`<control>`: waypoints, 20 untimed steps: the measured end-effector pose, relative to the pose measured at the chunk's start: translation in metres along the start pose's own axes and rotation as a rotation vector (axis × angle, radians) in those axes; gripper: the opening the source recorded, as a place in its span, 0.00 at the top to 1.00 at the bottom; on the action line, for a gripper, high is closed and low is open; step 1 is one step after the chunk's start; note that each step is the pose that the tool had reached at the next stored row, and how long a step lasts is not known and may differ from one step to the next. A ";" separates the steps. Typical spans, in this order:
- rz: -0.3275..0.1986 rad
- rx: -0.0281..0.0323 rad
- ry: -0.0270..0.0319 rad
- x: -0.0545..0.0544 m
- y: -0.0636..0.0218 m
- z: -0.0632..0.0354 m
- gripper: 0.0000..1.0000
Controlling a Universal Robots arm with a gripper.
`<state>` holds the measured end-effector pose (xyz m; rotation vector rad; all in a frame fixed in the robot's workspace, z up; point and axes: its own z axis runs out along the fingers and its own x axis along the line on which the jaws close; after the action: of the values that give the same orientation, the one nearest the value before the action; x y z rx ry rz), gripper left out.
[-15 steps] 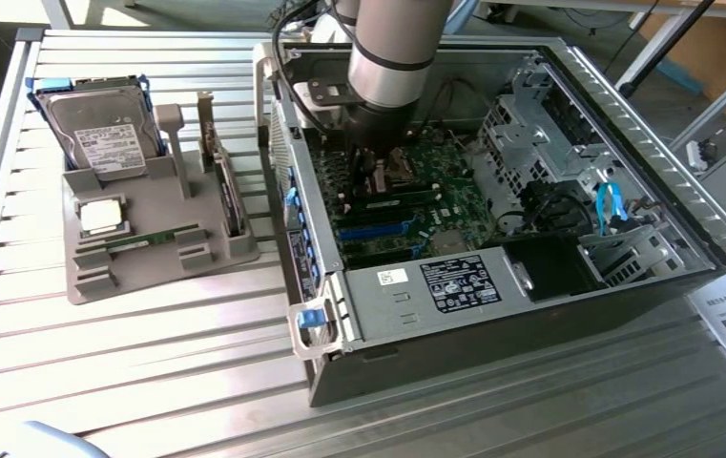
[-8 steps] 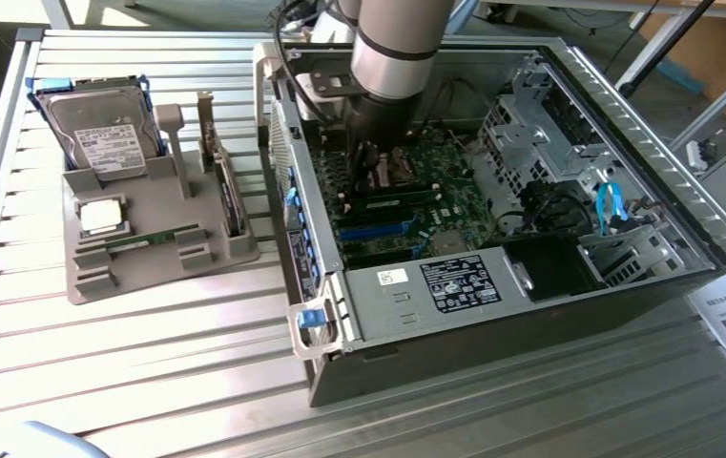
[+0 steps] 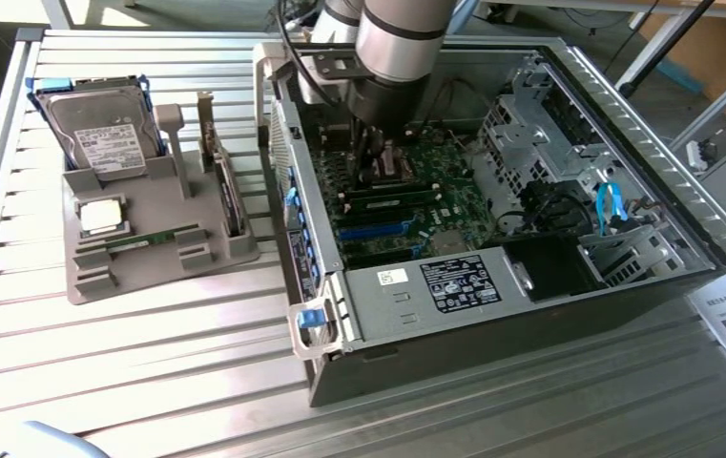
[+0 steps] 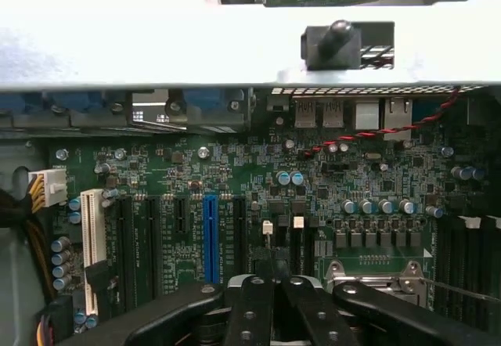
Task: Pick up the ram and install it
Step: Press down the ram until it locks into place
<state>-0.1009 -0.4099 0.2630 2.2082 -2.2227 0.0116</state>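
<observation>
On the grey tray [image 3: 146, 205] the ram [image 3: 153, 239] stands on its long edge.

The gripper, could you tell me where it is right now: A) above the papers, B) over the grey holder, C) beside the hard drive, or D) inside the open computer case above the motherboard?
D: the gripper is down inside the case, fingers closed, over the green motherboard; the holder stands apart from it.
</observation>
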 end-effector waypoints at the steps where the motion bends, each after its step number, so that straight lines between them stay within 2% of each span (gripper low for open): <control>1: 0.000 0.0000 0.0001 0.000 -0.0001 -0.0023 0.90; 4: 0.000 -0.0001 0.0004 0.000 -0.0005 -0.0077 0.90; 12: 0.000 -0.0002 0.0007 0.000 -0.0016 -0.0082 0.90; 16: 0.000 0.0000 0.0005 0.000 -0.0091 -0.0081 0.90; 20: 0.000 0.0000 0.0004 0.000 -0.0209 -0.0081 0.90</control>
<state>-0.0800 -0.4095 0.2711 2.2081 -2.2223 0.0120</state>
